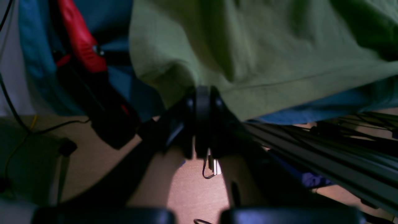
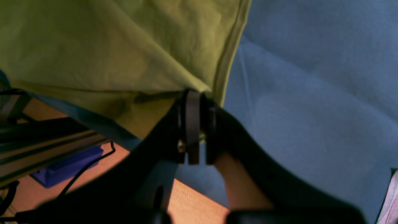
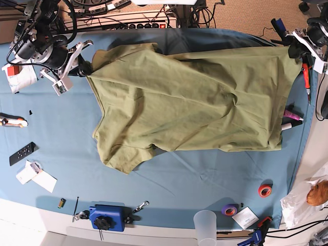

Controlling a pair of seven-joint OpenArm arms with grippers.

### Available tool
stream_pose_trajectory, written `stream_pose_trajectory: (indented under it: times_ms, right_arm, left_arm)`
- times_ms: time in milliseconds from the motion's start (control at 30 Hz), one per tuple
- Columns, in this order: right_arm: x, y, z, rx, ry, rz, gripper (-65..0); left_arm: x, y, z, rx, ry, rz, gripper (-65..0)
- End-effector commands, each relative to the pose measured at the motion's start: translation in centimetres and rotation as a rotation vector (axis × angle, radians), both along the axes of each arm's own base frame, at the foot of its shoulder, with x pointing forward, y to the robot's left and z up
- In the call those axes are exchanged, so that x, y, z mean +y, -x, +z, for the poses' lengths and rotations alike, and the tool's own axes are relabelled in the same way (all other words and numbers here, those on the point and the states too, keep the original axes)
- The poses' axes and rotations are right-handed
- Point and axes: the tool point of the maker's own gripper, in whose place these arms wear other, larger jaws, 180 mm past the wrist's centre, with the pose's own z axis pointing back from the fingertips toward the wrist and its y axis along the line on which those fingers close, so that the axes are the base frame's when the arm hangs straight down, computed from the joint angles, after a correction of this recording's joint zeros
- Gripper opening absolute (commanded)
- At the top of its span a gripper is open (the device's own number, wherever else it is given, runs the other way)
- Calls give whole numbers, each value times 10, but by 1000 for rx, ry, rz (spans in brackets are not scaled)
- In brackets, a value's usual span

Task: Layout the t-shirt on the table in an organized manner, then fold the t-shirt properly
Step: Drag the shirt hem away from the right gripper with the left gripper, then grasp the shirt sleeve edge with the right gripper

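Across the table (image 3: 169, 189), the t-shirt (image 3: 189, 107) lies spread; the right gripper (image 3: 84, 66) at ten o'clock and left gripper (image 3: 293, 51) at two o'clock clench its corners. Best pull evenly, flattening wrinkles.

You've got the olive-green t-shirt (image 3: 195, 102) spread wide but rumpled across the far half of the teal table (image 3: 179, 184), one sleeve (image 3: 125, 154) sticking out toward the near edge.
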Motion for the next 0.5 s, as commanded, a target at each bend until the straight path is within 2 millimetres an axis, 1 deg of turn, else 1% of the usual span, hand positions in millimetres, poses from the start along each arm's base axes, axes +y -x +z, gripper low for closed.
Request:
stream_pose_trajectory:
  times_ms: [0,133,233,333,367,433,467]
  right_arm:
    - [0,-5,9,-38,3,11,-650]
    - [3,-3,9,-34,-17,17,-650]
    - [3,5,4,-9,-17,17,-644]
    - [2,19,-3,33,-13,19,-504]
    - [0,22,-4,43,-6,22,-485]
    - [-5,22,-1,43,22,36,-484]
    - [-9,20,4,29,37,39,-484]
  left_arm:
    - [3,-4,8,-25,-16,-6,-650]
    - [4,-3,8,-24,-16,-6,-650]
    - [4,-4,8,-25,-15,-5,-650]
    - [4,-4,8,-28,-14,-3,-650]
    - [4,-4,8,-27,-15,-3,-650]
    - [4,-4,8,-27,-15,-3,-650]
    - [4,-4,8,-27,-15,-3,-650]
